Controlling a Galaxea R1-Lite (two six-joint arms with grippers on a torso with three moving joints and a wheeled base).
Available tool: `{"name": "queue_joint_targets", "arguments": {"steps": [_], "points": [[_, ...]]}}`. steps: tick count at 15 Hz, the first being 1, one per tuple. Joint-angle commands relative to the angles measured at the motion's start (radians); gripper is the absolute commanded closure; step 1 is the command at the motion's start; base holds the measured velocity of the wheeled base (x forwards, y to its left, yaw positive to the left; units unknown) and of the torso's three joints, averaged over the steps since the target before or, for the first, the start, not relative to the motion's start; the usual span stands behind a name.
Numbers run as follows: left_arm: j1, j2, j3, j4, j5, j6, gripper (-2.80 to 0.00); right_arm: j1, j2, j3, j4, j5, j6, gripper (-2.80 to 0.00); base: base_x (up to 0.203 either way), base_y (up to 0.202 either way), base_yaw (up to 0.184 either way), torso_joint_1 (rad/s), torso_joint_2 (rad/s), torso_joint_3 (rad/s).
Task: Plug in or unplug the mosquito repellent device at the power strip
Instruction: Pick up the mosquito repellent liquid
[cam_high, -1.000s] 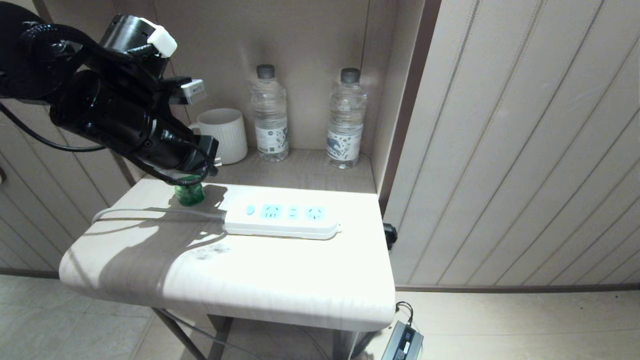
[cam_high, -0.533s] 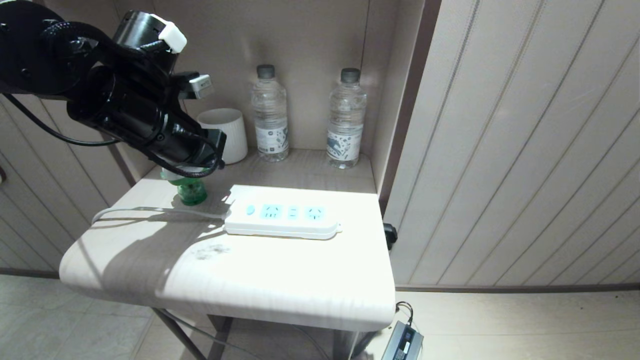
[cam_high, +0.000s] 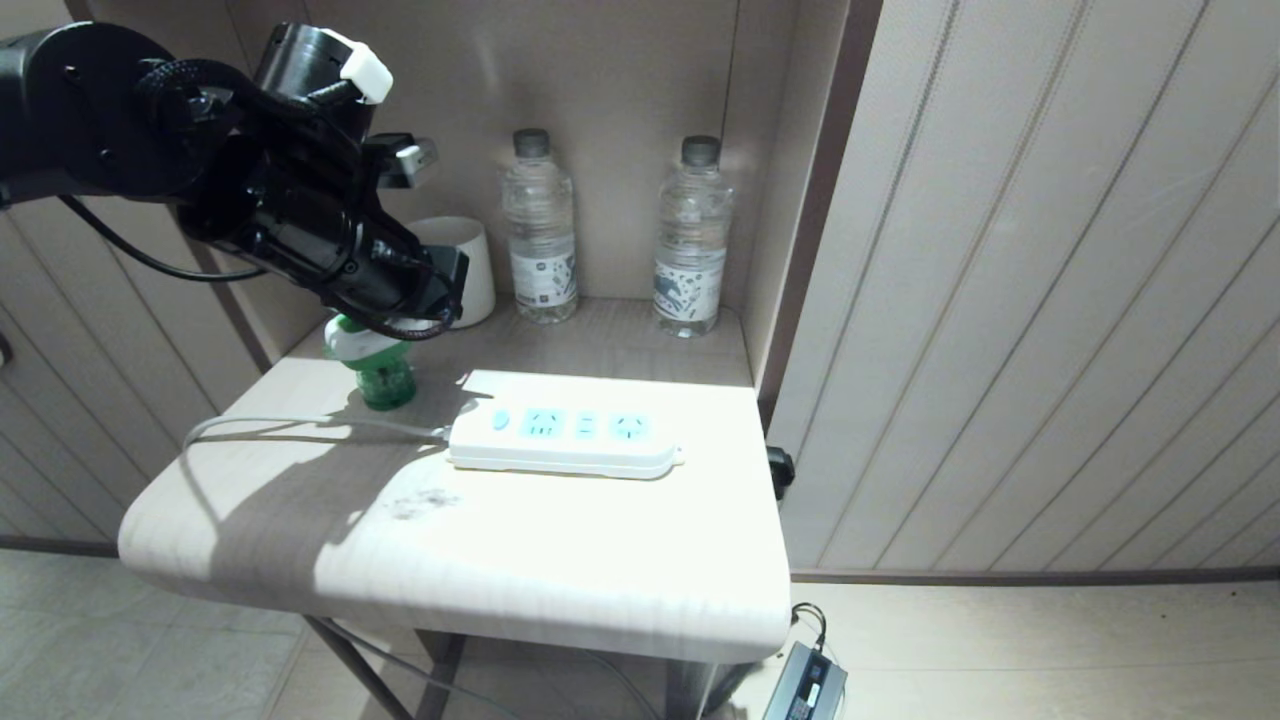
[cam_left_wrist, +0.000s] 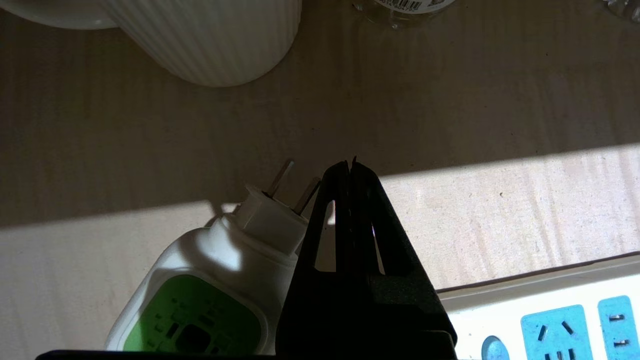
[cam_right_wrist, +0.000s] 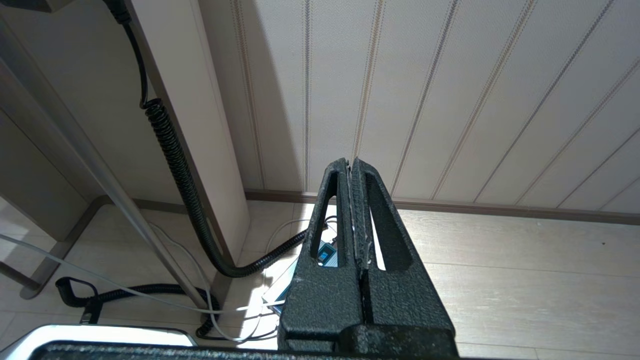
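Note:
The mosquito repellent device (cam_high: 378, 372) stands upright on the table's left side, a green bottle under a white-and-green head. In the left wrist view the device (cam_left_wrist: 210, 280) shows two bare prongs (cam_left_wrist: 280, 177), free of any socket. My left gripper (cam_high: 440, 300) hovers just above and beside it, and the left gripper (cam_left_wrist: 350, 165) is shut with nothing in it. The power strip (cam_high: 565, 435) lies mid-table with no plug in its pale blue sockets; one end of the strip (cam_left_wrist: 550, 320) shows in the wrist view. My right gripper (cam_right_wrist: 351, 162) is shut, parked low over the floor.
A white ribbed mug (cam_high: 458, 262) and two water bottles (cam_high: 540, 230) (cam_high: 690, 240) stand in the niche behind. The strip's white cord (cam_high: 300, 425) runs left across the table (cam_high: 500, 580). A black adapter (cam_high: 805, 685) lies on the floor at the right.
My left arm has moved a little to the right, uncovering the device's white-and-green head. The device and the strip have not moved. The gripper stayed shut.

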Motion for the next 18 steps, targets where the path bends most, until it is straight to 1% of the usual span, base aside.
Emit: {"name": "queue_joint_targets", "arguments": {"steps": [1, 3, 6, 13, 14, 15, 16, 18], "points": [[0.001, 0.001, 0.000, 0.001, 0.016, 0.001, 0.00, 0.000, 0.001, 0.000, 0.000, 0.000, 0.000, 0.00, 0.000, 0.000, 0.000, 0.000, 0.00, 0.000], [0.006, 0.003, 0.000, 0.001, 0.050, 0.004, 0.00, 0.000, 0.001, 0.000, 0.000, 0.000, 0.000, 0.00, 0.000, 0.000, 0.000, 0.000, 0.00, 0.000], [0.025, 0.003, 0.000, 0.001, 0.052, 0.006, 0.00, 0.000, 0.001, 0.000, 0.000, 0.000, 0.000, 0.00, 0.000, 0.000, 0.000, 0.000, 0.00, 0.000], [0.044, 0.011, 0.000, -0.010, 0.055, 0.013, 0.00, 0.000, 0.001, 0.000, 0.000, 0.000, 0.000, 0.00, 0.000, 0.000, 0.000, 0.000, 0.00, 0.000], [0.044, 0.016, 0.000, -0.044, 0.061, 0.012, 0.00, 0.000, 0.001, 0.000, 0.000, 0.000, 0.000, 0.00, 0.000, 0.000, 0.000, 0.000, 0.00, 0.000], [0.044, 0.013, 0.000, -0.075, 0.086, 0.008, 0.00, 0.000, 0.001, 0.000, 0.000, 0.000, 0.000, 0.00, 0.000, 0.000, 0.000, 0.000, 0.00, 0.000], [0.038, 0.005, 0.000, -0.087, 0.102, 0.006, 0.00, 0.000, 0.001, 0.000, 0.000, 0.000, 0.000, 0.00, 0.000, 0.000, 0.000, 0.000, 0.00, 0.000], [0.008, -0.018, 0.001, -0.082, 0.106, 0.002, 0.00, 0.000, 0.001, 0.000, 0.000, 0.000, 0.000, 0.00, 0.000, 0.000, 0.000, 0.000, 0.00, 0.000]]}}
